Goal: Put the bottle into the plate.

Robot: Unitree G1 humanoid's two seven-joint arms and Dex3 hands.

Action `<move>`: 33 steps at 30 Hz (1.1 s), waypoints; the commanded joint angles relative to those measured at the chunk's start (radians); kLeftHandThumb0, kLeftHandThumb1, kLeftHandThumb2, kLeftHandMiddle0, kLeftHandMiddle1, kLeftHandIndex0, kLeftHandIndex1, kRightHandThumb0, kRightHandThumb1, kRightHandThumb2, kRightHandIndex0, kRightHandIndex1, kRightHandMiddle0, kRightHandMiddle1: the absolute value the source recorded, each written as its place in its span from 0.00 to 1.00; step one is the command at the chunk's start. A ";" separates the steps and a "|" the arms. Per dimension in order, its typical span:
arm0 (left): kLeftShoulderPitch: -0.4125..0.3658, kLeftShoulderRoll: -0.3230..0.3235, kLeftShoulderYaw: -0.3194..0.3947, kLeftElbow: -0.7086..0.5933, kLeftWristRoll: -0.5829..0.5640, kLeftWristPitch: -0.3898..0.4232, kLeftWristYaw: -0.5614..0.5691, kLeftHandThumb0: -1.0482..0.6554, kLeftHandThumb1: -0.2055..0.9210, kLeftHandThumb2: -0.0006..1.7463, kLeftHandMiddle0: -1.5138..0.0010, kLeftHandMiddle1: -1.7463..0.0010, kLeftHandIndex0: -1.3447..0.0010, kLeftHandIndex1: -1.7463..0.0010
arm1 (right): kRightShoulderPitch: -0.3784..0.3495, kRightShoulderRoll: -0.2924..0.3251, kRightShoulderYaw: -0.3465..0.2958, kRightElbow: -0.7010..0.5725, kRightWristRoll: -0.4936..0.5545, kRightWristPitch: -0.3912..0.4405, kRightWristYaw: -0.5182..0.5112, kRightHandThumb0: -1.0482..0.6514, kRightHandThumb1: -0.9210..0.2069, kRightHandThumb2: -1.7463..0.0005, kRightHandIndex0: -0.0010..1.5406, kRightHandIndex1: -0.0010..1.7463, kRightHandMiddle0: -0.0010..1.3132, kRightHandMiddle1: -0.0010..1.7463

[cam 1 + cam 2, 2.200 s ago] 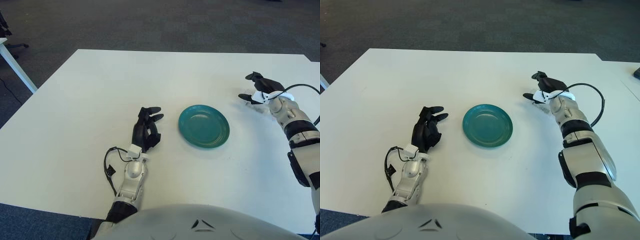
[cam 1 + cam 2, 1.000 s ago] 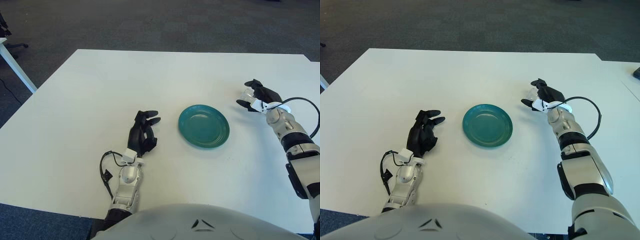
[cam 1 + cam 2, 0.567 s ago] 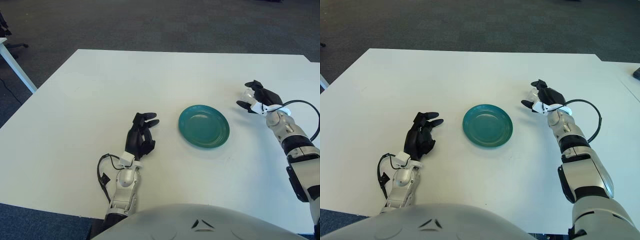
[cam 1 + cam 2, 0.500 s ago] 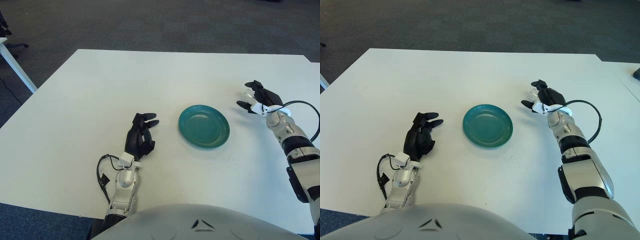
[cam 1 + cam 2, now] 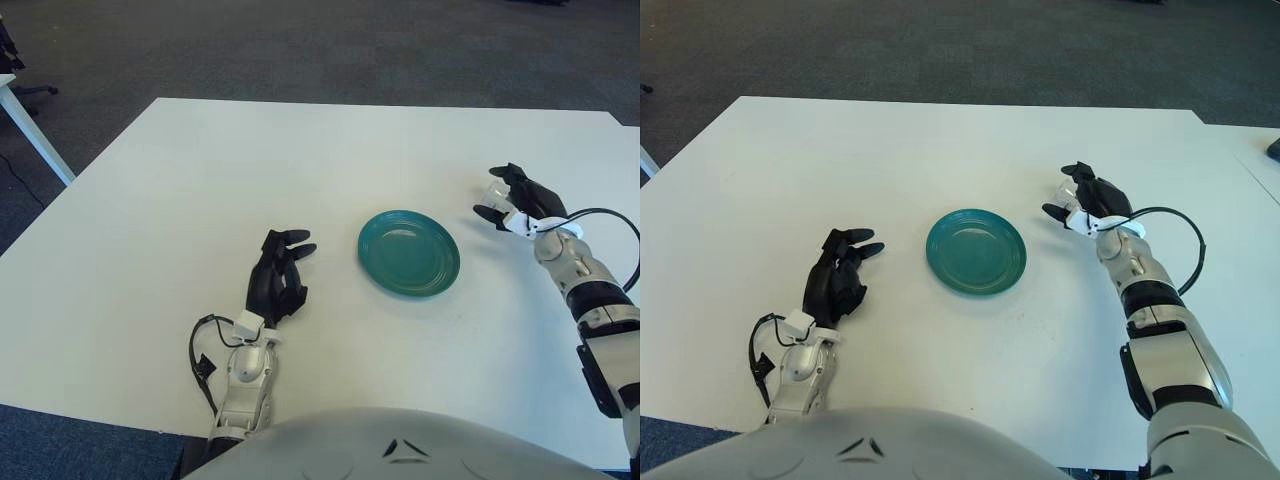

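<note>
Right of plate [image 5: 409,252], right hand [image 5: 512,199] around bottle [image 5: 495,195].

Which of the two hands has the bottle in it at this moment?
The right hand, right of the teal plate, is open around the small clear bottle. The left hand, left of the plate, holds nothing.

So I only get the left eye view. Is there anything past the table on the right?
Observer: Yes, the right eye view shows a second white table there.
Operator: Anything on it?
Observer: One small dark thing at the picture's edge; I can't tell what.
Operator: Where does the cable go?
Observer: The cable loops back to the arm behind the right robot hand, which is open around the bottle. The left robot hand shows left of the plate.
</note>
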 commanded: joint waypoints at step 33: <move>0.104 -0.026 0.010 -0.063 -0.056 0.075 -0.019 0.28 0.97 0.46 0.69 0.49 0.74 0.32 | 0.087 -0.027 -0.048 -0.032 0.015 0.049 -0.135 0.34 0.38 0.57 0.57 1.00 0.48 1.00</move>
